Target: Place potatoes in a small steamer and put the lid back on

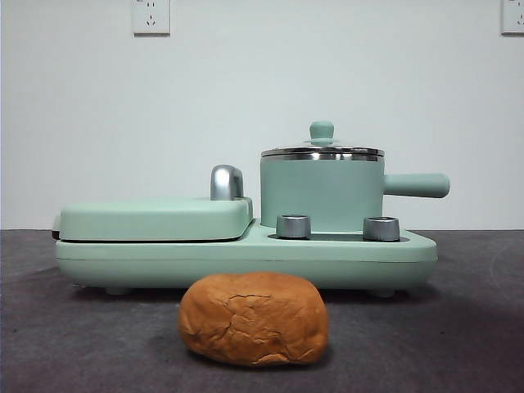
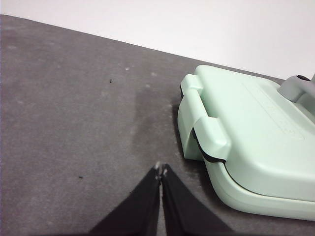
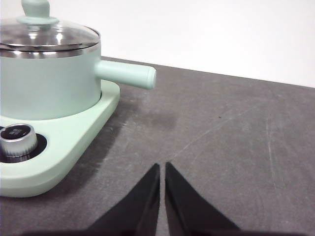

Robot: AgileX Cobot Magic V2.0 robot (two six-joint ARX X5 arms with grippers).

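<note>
An orange-brown cracked potato (image 1: 255,318) lies on the dark table in front of the appliance, in the front view only. The mint-green small steamer (image 1: 322,195) stands on the right half of the base, its straight handle (image 1: 416,185) pointing right. The glass lid (image 1: 322,150) with its green knob rests on the steamer's steel rim. The right wrist view shows the same steamer (image 3: 47,83) and lid (image 3: 44,35). My right gripper (image 3: 162,166) is shut over bare table beside the base. My left gripper (image 2: 161,170) is shut over bare table next to the griddle end.
The mint-green base (image 1: 246,255) carries a closed flat griddle section (image 1: 155,219) on its left with a steel handle, and two steel dials (image 1: 293,226) at the front. In the left wrist view the griddle cover (image 2: 256,132) lies close beside the gripper.
</note>
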